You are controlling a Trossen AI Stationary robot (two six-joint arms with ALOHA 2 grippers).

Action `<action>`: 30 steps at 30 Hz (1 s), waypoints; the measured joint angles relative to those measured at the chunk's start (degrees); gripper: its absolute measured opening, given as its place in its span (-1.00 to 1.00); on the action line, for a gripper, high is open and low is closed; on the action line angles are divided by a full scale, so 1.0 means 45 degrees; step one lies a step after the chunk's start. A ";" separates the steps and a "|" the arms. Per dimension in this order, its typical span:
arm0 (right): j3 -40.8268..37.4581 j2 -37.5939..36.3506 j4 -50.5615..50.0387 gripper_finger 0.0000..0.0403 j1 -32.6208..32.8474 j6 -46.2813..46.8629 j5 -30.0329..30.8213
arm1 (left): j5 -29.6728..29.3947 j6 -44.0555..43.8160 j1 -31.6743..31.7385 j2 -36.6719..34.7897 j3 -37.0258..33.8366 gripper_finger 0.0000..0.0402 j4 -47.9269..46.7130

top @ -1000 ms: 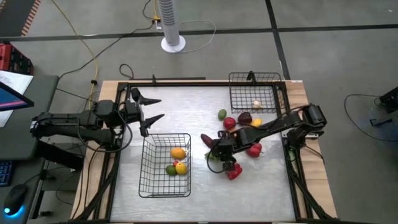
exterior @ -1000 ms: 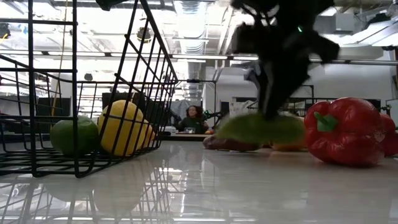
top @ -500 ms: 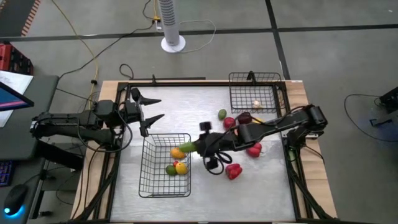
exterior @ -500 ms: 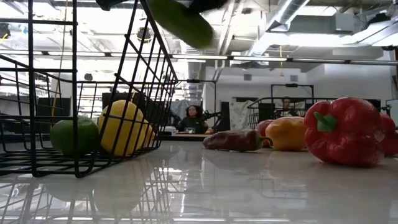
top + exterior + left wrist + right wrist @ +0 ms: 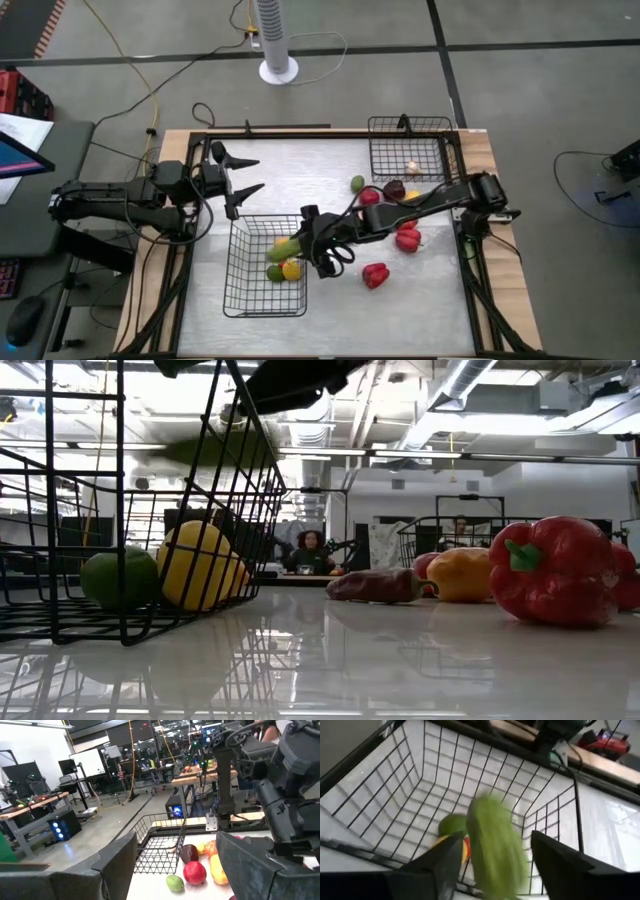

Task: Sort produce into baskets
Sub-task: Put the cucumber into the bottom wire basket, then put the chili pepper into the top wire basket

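We see the right end effector point(image 5: 312, 243) at the near basket point(image 5: 252, 300), with a green cucumber point(image 5: 285, 247) just in front of its spread fingers.

Taking the near basket as our landmark: to its left, the left end effector point(image 5: 243, 172) waits above the bench point(image 5: 300, 175), fingers spread wide and holding nothing. Inside the basket lie a lime point(image 5: 274, 272) and a yellow lemon point(image 5: 291, 268); the cucumber is over its right part, above them, and in the right wrist view it point(image 5: 495, 845) shows between the two fingers, but we cannot tell if they touch it. To the right of the basket, a red pepper point(image 5: 375, 275) lies alone on the bench. Further right is a group with another red pepper point(image 5: 407, 239), a lime point(image 5: 357, 184) and a dark eggplant point(image 5: 394, 188). Beyond them stands the far basket point(image 5: 385, 165) with white garlic point(image 5: 411, 167) inside.
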 joint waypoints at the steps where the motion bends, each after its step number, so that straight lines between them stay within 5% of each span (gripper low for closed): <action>1: 0.0003 -0.0029 -0.0085 0.37 -0.0033 -0.0027 0.0015 | 0.0000 -0.0001 0.0000 -0.0003 0.0000 0.29 0.0002; 8: 0.0024 -0.1487 -0.3113 0.54 -0.0123 0.0330 0.3148 | 0.0000 -0.0034 0.0000 0.0002 0.0000 0.29 -0.0085; 14: -0.1324 -0.2092 -0.6036 0.53 -0.1118 0.3664 0.3292 | 0.0000 -0.0042 0.0000 0.0002 0.0000 0.29 -0.0093; 22: -0.5324 -0.1908 -0.1698 0.53 -0.2073 0.4657 0.1563 | 0.0000 -0.0136 0.0000 -0.0001 0.0000 0.29 -0.0088; 30: -0.6557 -0.1915 0.0153 0.53 -0.2480 0.5073 0.0294 | -0.0323 0.0097 0.0000 0.0002 0.0000 0.29 -0.0119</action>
